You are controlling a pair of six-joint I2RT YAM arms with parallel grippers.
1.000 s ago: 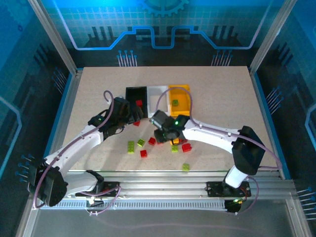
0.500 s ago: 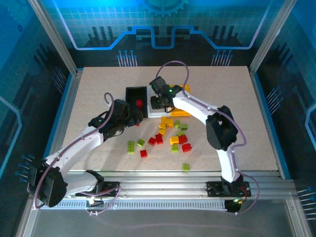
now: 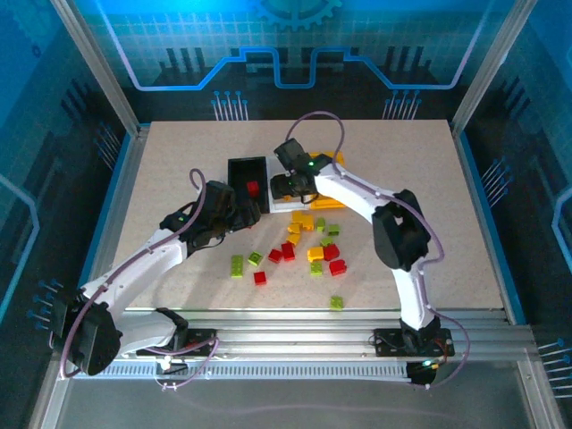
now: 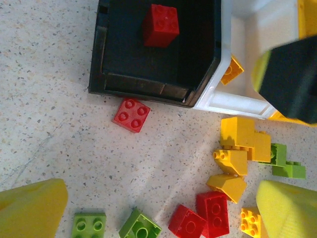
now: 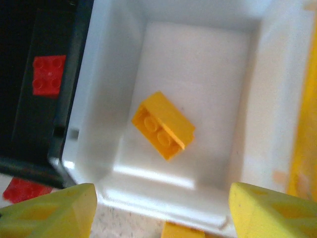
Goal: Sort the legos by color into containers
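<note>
In the right wrist view my right gripper (image 5: 161, 218) hangs open over the white bin (image 5: 89, 148). One yellow-orange brick (image 5: 163, 125) lies loose on the bin's floor. From above, that gripper (image 3: 288, 186) covers most of the white bin (image 3: 284, 206). The black bin (image 3: 246, 170) holds a red brick (image 3: 252, 188); the yellow bin (image 3: 327, 205) stands on the white bin's right. My left gripper (image 4: 158, 218) is open and empty at the black bin's near edge. A red brick (image 4: 131, 115) lies just outside the black bin (image 4: 148, 82). Mixed legos (image 3: 308, 241) lie scattered in the middle.
Stray bricks lie nearer me: a red one (image 3: 259, 277), two green ones (image 3: 237, 265) and another green (image 3: 336, 302). The right arm (image 3: 357, 192) arches over the yellow bin. Open tabletop (image 3: 179, 161) lies left of and behind the bins.
My right arm swung from the brick pile up to the white bin, where a yellow-orange brick now lies free of its fingers. The left arm has barely moved.
</note>
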